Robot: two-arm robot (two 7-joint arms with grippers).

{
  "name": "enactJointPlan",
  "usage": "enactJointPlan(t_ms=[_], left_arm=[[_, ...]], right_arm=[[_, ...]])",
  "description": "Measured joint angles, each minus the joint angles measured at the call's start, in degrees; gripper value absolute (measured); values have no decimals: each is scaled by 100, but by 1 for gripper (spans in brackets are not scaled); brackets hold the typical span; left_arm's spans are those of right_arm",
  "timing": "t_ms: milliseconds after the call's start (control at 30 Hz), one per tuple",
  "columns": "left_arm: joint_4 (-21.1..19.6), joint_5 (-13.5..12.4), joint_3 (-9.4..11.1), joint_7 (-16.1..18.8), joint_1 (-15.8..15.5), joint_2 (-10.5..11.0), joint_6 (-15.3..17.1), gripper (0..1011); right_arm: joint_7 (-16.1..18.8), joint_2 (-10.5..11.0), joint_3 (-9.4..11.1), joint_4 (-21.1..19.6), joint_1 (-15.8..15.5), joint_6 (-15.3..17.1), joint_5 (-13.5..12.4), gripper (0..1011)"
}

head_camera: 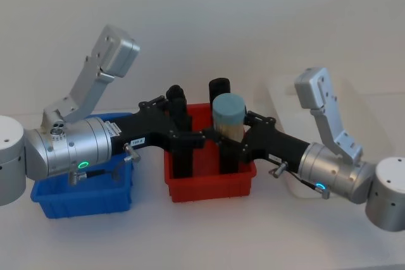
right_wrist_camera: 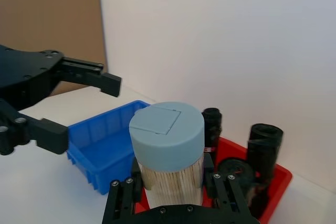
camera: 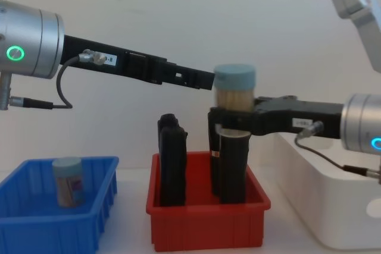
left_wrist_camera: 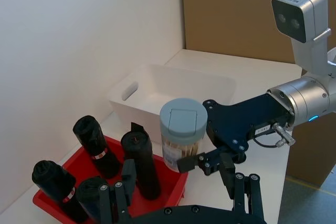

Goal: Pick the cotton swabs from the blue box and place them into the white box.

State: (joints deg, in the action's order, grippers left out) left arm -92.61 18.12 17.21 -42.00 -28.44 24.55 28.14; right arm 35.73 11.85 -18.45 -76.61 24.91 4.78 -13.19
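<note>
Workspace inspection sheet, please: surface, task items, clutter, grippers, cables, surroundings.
Surface: white table, three bins in a row.
Job's things: held tub of swabs above the red bin; second tub standing in the blue box; white box on the robot's right.
Clutter: red bin with black rolls.
Grippers: right gripper shut on the held tub; left gripper open, apart from it.
Cables: left wrist cable and right wrist cable, loose loops.
Surroundings: white wall, brown board.

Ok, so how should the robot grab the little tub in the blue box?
Come from above and pinch the cotton swab tub across its round sides near the lid: it stands upright, and the walls of the blue box probably block a sideways reach.
</note>
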Motion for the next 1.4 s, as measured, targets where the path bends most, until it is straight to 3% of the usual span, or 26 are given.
enactJointPlan(t_ms=[533, 933, 1167, 1400], left_arm=[[0, 1, 0, 0, 0, 0, 0, 1004], [0, 1, 0, 0, 0, 0, 0, 1004], [0, 1, 0, 0, 0, 0, 0, 1004], [0, 0, 0, 0, 0, 1, 0, 1004]], right_arm=[[-1014, 324, 285, -290, -322, -20, -202, 646], [-1972, 489, 502, -312, -476, 30, -321, 646], [-2315, 503, 571, -175, -476, 152, -390, 646], [-2444, 484, 604, -6, -419, 313, -485, 646]])
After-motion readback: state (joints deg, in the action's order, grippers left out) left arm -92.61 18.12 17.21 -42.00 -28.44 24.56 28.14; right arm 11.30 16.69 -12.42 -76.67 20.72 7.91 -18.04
